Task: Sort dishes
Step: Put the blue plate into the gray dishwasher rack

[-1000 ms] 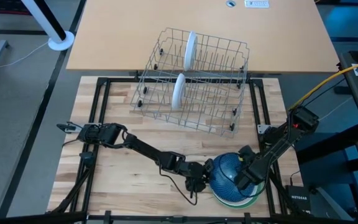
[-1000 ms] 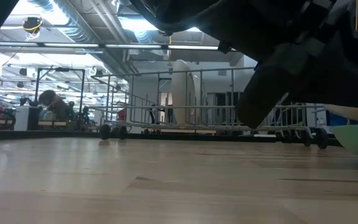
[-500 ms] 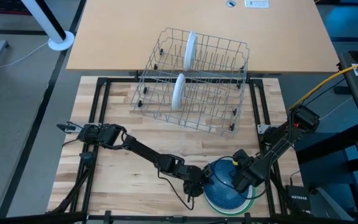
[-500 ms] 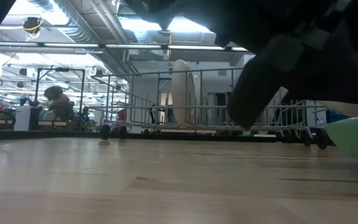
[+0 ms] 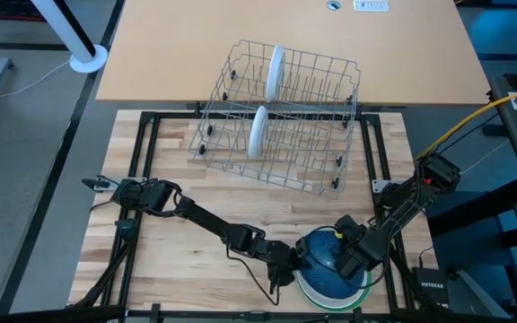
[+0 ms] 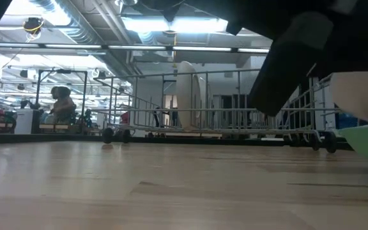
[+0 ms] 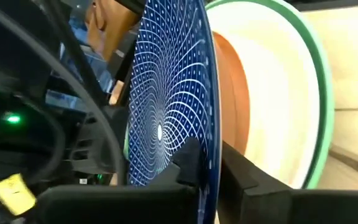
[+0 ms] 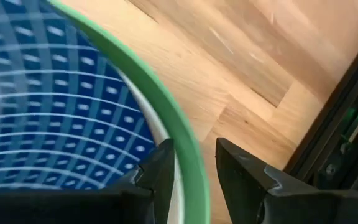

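The left gripper (image 5: 287, 266) is pinching the blue patterned plate (image 7: 166, 93) by its rim, tilting it off the stack of dishes (image 5: 335, 292) while the right gripper (image 5: 350, 260) is straddling the green plate (image 8: 166, 118) rim opposite, wire rack (image 5: 281, 117) lying well beyond both.

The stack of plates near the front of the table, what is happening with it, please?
Both arms work at the stack of plates near the table's front edge. The left gripper clamps the rim of the blue patterned plate, tilting it off the brown and white plates beneath. The right gripper straddles the rim of the large green plate at the bottom. Two white plates already stand in the wire rack.
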Controlling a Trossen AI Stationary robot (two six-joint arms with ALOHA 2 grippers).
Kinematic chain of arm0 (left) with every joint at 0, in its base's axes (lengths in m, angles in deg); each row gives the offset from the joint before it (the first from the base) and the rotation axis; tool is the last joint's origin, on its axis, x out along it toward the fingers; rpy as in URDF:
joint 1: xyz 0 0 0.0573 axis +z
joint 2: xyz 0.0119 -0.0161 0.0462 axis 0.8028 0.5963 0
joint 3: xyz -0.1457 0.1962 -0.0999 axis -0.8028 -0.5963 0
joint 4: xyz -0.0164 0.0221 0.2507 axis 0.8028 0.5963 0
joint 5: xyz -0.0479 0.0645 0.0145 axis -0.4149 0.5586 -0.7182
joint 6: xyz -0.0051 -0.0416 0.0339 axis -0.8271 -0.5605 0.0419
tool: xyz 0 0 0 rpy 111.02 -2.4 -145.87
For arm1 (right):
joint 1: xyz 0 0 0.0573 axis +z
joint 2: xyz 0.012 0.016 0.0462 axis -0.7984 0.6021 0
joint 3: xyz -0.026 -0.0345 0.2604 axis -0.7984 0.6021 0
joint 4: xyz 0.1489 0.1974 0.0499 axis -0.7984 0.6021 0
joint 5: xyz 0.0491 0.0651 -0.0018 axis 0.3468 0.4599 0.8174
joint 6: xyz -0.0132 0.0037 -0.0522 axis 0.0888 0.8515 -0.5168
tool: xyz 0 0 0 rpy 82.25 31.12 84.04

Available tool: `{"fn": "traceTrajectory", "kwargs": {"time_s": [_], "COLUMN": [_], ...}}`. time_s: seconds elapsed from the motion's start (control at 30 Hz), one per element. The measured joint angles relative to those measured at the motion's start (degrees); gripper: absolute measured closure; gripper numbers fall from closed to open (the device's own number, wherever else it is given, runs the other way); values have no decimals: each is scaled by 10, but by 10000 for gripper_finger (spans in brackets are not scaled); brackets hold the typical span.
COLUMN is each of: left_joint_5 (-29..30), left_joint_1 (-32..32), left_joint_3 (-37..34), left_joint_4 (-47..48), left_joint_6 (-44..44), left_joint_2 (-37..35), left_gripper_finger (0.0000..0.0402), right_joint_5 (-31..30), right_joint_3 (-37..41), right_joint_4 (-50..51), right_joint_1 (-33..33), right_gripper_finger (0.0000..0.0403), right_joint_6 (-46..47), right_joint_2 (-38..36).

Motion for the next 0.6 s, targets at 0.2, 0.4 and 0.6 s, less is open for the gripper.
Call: {"fn": "traceTrajectory", "kwargs": {"time_s": [0.2,0.4,0.6], "left_joint_5": [0,-5,-4], "left_joint_1": [-8,-9,-9], "left_joint_3": [0,-1,-2], "left_joint_4": [6,-26,-79], "left_joint_6": [3,-25,-69], "left_joint_2": [0,2,3], "left_gripper_finger": [388,388,392], "right_joint_5": [-14,-16,-34], "right_joint_3": [-30,-53,-88], "right_joint_4": [39,80,136], "right_joint_1": [0,0,0], "right_gripper_finger": [278,278,278], "right_joint_6": [-6,-11,-21], "right_joint_2": [0,0,-1]}}
